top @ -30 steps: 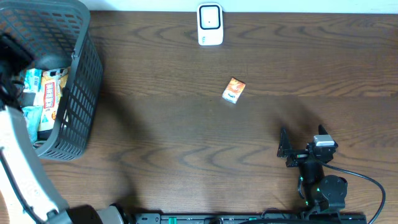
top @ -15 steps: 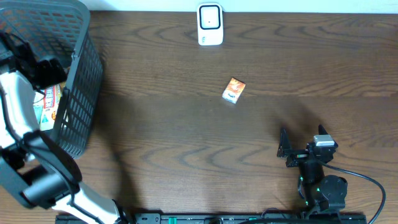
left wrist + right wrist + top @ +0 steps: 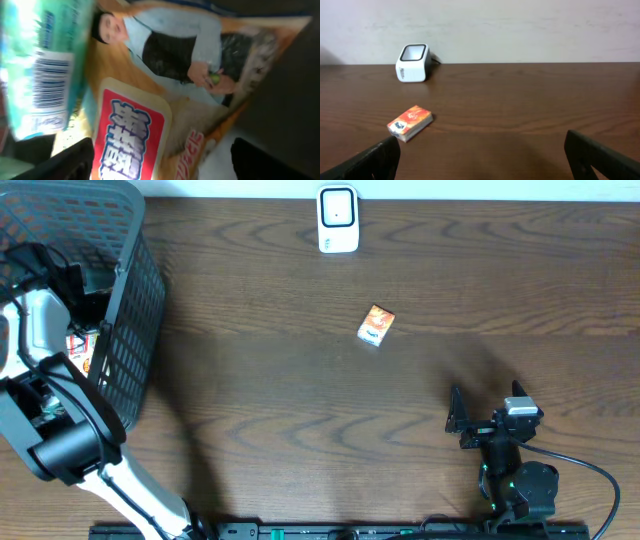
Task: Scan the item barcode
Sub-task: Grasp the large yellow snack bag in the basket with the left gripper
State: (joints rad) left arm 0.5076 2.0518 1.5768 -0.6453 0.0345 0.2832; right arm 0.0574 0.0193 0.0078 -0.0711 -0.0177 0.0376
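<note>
While the left gripper (image 3: 165,161), jaws apart, hangs over a packet (image 3: 165,65) in the basket (image 3: 130,330), upper left, nothing is held. The scanner (image 3: 338,220) appears unused, and the right gripper (image 3: 485,157) is idle, jaws apart.

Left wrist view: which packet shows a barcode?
The green packet at the left edge; the orange packet shows only a person and red label.

Dark brown wood-grain table (image 3: 300,410), filling the overhead view and meeting a pale wall at the far edge. Carries 3 things, well apart. At the far edge, about mid-width, a white scanner (image 3: 338,220), upright. Nearer the middle and slightly to the right, a small orange box (image 3: 376,325), lying flat, turned at an angle. At the far left corner, a grey mesh basket (image 3: 135,350), upright, packets inside.
</note>
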